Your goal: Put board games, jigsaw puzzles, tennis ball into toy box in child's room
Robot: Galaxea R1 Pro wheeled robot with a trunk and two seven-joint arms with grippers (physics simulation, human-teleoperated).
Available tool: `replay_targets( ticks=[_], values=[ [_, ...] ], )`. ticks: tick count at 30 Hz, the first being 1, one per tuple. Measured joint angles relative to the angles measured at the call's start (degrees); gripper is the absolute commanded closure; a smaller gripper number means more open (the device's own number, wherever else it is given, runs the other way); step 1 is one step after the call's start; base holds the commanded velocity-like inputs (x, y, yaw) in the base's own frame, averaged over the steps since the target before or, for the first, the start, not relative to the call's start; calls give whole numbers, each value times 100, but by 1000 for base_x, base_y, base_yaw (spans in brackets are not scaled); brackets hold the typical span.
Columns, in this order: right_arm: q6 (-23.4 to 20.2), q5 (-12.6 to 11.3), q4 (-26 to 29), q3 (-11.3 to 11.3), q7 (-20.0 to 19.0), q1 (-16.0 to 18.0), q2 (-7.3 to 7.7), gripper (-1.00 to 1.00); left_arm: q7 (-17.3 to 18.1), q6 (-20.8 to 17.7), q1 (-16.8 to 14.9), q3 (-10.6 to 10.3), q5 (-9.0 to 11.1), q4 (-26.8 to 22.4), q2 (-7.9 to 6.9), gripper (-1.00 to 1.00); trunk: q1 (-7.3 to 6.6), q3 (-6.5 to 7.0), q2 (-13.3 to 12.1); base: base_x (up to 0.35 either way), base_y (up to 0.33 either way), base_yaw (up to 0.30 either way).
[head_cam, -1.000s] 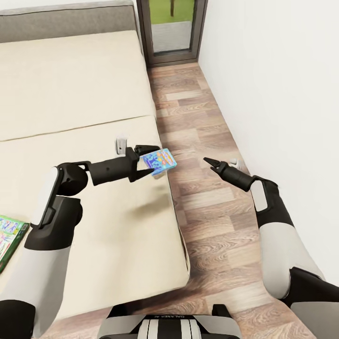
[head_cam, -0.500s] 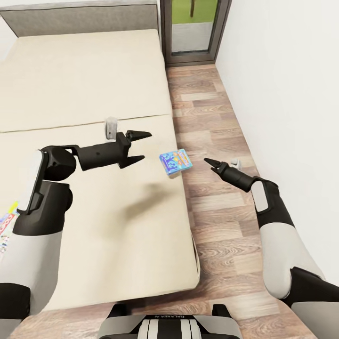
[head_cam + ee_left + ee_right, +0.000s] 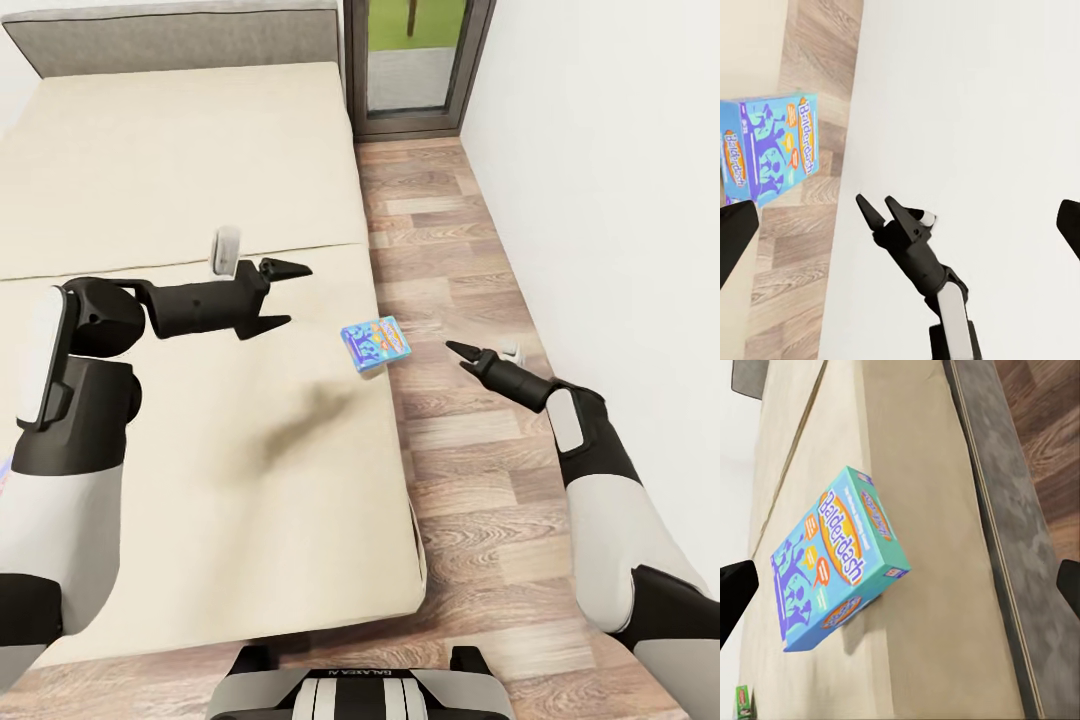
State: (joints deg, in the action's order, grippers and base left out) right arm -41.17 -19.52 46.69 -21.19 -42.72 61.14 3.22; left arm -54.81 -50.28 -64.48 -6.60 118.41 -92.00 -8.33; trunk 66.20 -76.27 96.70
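- We look down from the head camera on a wide cream bed [image 3: 180, 180] with a grey headboard along its far edge, a strip of wooden floor [image 3: 450, 300] beside it, and a white wall [image 3: 620, 150] on our right.
- At the far end of the floor stands a dark-framed glass door [image 3: 415, 60] with green showing through it.
- Our left gripper [image 3: 285, 295] reaches out over the bed with its two black fingers spread wide apart and nothing between them.
- A blue board game [image 3: 375, 343] box, printed "Balderdash", sits at the bed's floor-side edge, lying flat and jutting a little over it, just beyond the left gripper and apart from it.
- In the left wrist view the board game [image 3: 769, 146] shows against the bed's edge and the floor, with the right gripper [image 3: 879, 210] visible beyond it.
- In the right wrist view the board game [image 3: 836, 559] lies on the mattress near the bed's grey side panel, casting a small shadow beneath it; a small green item [image 3: 742, 699], too small to identify, lies farther along the bed.
- Our right gripper [image 3: 460, 352] hangs over the floor, near the box but clear of it; its fingers are open.
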Motion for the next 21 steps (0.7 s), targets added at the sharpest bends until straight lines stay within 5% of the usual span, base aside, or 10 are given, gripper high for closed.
replay_targets(
  ticks=[10,21],
  values=[
    [19,-406,-349,-3,2,17,382,-100,-225,8,-305,-4,60,25,2,-100,0,0,0,0,0,5],
    [45,-654,-430,4,9,13,495,-100,-280,7,-505,-6,77,52,-14,-100,0,0,0,0,0,1]
  ],
)
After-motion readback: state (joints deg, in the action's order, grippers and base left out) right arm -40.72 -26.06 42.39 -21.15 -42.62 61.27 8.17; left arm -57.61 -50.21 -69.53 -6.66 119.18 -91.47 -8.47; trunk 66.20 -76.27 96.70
